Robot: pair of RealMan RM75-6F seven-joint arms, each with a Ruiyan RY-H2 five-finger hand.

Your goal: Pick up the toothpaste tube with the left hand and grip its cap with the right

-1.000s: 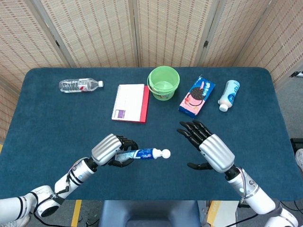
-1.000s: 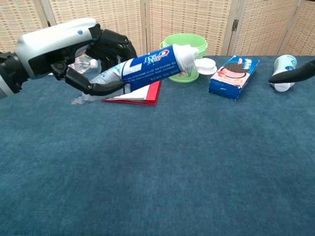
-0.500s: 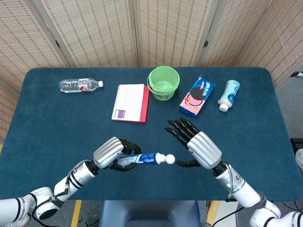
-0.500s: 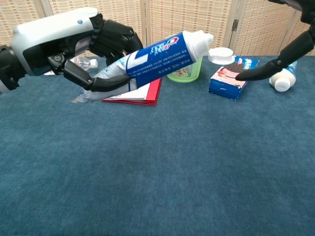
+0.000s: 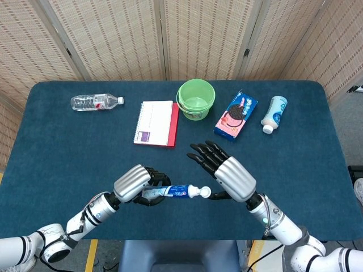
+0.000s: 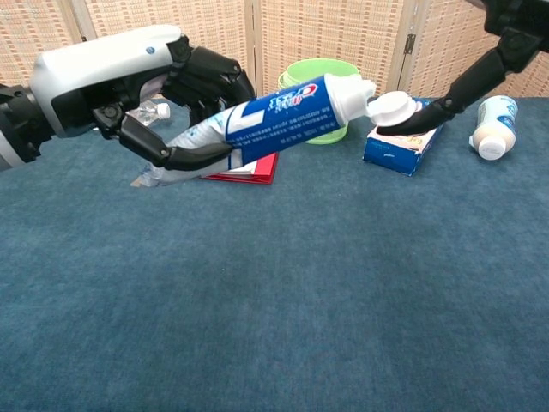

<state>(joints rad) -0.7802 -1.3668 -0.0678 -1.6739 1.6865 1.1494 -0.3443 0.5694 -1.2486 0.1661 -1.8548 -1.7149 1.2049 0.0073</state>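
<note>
My left hand (image 5: 136, 183) grips the flat tail end of a blue and white toothpaste tube (image 5: 173, 191) and holds it above the blue table, nearly level. Its white cap (image 5: 205, 192) points toward my right hand (image 5: 228, 173). In the chest view the tube (image 6: 287, 115) slopes up to the right from the left hand (image 6: 129, 75) to the cap (image 6: 393, 106). The right hand's thumb (image 6: 433, 110) touches the underside of the cap. Its other fingers (image 5: 205, 155) are spread, away from the cap and holding nothing.
Along the far side of the table (image 5: 68, 153) lie a clear water bottle (image 5: 96, 102), a red-edged notebook (image 5: 156, 123), a green bowl (image 5: 196, 99), a blue cookie box (image 5: 236, 115) and a white bottle (image 5: 274, 113) on its side.
My right hand has moved left to the tube's cap, and its thumb now touches the cap from below. The left hand keeps its hold on the tube, which has shifted slightly.
</note>
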